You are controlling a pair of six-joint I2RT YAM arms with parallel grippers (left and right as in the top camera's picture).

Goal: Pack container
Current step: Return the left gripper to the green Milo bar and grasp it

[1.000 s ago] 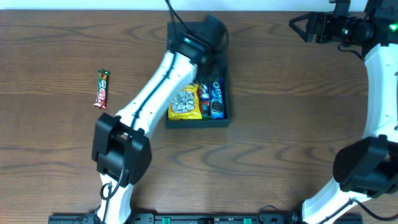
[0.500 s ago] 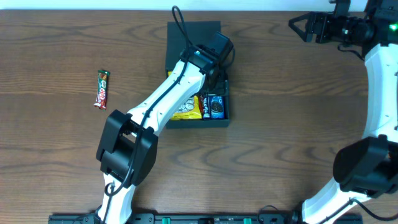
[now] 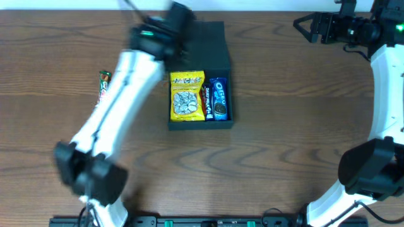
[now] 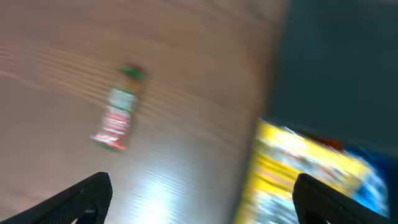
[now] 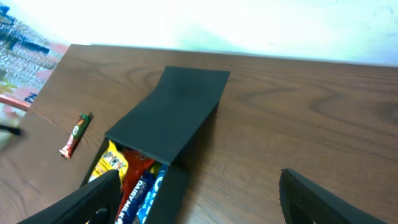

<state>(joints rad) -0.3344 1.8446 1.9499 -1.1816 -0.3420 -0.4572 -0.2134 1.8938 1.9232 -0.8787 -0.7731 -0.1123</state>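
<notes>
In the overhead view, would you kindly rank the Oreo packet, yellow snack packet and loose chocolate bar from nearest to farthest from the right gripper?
From the right gripper:
1. Oreo packet, right side of the container.
2. Yellow snack packet, just left of it.
3. Chocolate bar, on the table, far left.

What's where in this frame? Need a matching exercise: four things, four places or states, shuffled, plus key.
Things:
1. yellow snack packet
2. blue Oreo pack
3. red-and-green candy bar
4. flap lid

Places or states (sides as seen in the overhead view):
A. on the table, outside the container, to its left
B. open, not covering the packets
C. inside the container, right side
D. inside the container, left side

Pairs: 1-D, 2-C, 3-A, 4-B
</notes>
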